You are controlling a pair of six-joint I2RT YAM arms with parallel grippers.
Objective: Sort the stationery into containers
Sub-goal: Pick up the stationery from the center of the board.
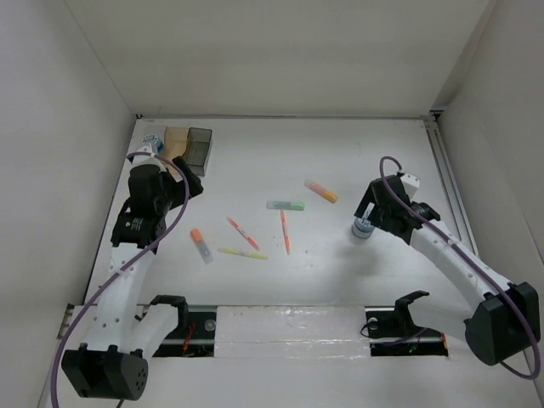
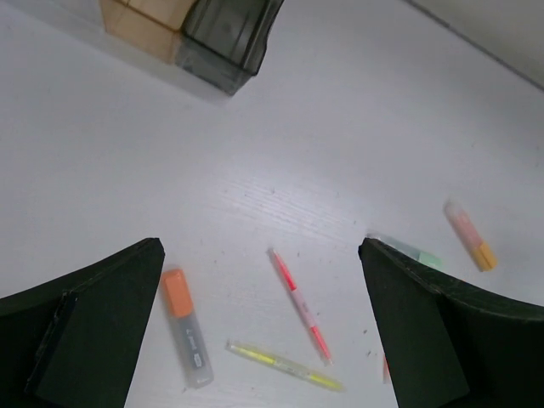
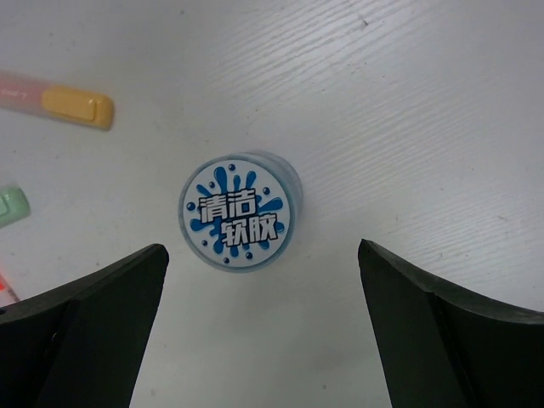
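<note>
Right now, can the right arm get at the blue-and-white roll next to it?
Probably yes. The right tool hangs open right above the roll, which stands alone on the table. The orange-capped highlighter and green-capped highlighter lie apart to one side, so nothing blocks the descent.

A white table [image 1: 340,153] fills the middle of the frame, white walls [image 1: 280,51] rise behind and beside it, and a pale rail [image 1: 448,183] runs along its right edge.

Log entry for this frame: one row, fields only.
left gripper: open, empty, beside bins | right gripper: open, over blue-and-white roll | pens, markers: loose on table
</note>
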